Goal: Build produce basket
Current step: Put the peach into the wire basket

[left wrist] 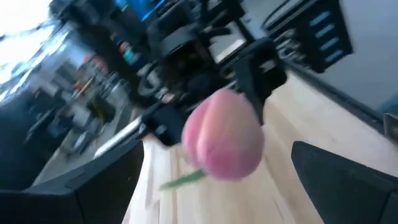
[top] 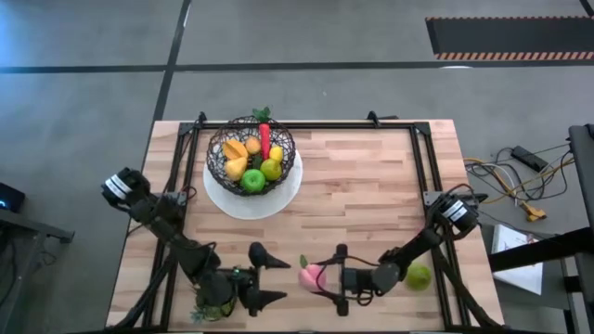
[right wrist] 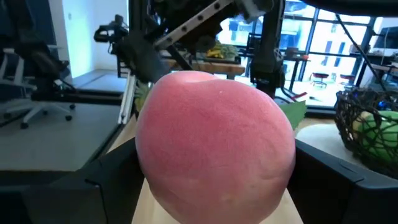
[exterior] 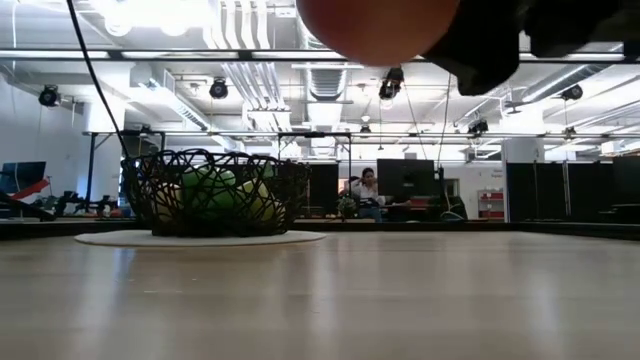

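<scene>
Now the right gripper (top: 320, 278) squeezes a pink peach (top: 312, 276), ready for the basket (top: 251, 153). Nearby, the left gripper (top: 269, 276) waits wide open, holding nothing.

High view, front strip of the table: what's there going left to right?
Left tool, open, over the table → pink peach held in the right tool → green fruit lying by the right arm. The basket on the white plate sits farther back, outside this strip.

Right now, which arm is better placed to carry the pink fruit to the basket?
Left. The right gripper holds the pink fruit; the left gripper is open beside it, holding nothing. The basket is nearer the left arm.
</scene>
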Available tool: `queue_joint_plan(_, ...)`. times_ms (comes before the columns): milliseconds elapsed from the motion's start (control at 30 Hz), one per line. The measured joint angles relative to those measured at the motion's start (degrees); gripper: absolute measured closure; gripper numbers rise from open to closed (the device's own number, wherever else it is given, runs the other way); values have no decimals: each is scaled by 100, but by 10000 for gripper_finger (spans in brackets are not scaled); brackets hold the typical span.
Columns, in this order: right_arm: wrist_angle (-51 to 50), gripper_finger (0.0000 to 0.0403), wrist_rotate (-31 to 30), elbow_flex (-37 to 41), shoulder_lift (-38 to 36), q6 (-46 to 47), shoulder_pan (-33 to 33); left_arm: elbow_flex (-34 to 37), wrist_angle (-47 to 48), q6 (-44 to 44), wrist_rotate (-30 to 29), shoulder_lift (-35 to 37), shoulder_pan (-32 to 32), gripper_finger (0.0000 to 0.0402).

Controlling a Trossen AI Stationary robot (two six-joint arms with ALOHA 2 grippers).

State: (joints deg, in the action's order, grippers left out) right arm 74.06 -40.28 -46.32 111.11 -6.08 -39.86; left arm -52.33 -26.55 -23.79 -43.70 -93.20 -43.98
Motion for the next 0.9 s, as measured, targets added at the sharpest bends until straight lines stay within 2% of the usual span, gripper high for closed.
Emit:
queue_joint_plan(67,2,90,3,-62,-2,-13,18,-77,-25,-396,257,-95,78,11)
queue_joint_plan(200,2,90,-2,-165,-3,-157,55,-372,2,-1367,295,-486,116,11)
queue_joint_plan(267,2,90,11,-213,-7,-218,83,-562,-40,-1576,305,-701,128,11)
queue_joint_plan(400,-2,90,48,-288,-7,-256,116,-976,-39,-1622,158,-1134,199,11)
queue_joint_plan(633,-2,90,322,-370,-9,-319,129,-1375,-39,-1727,-894,-1584,277,11)
queue_joint_plan(900,-2,90,482,-385,-11,-298,129,-1367,-86,-1713,-1057,-1636,284,11)
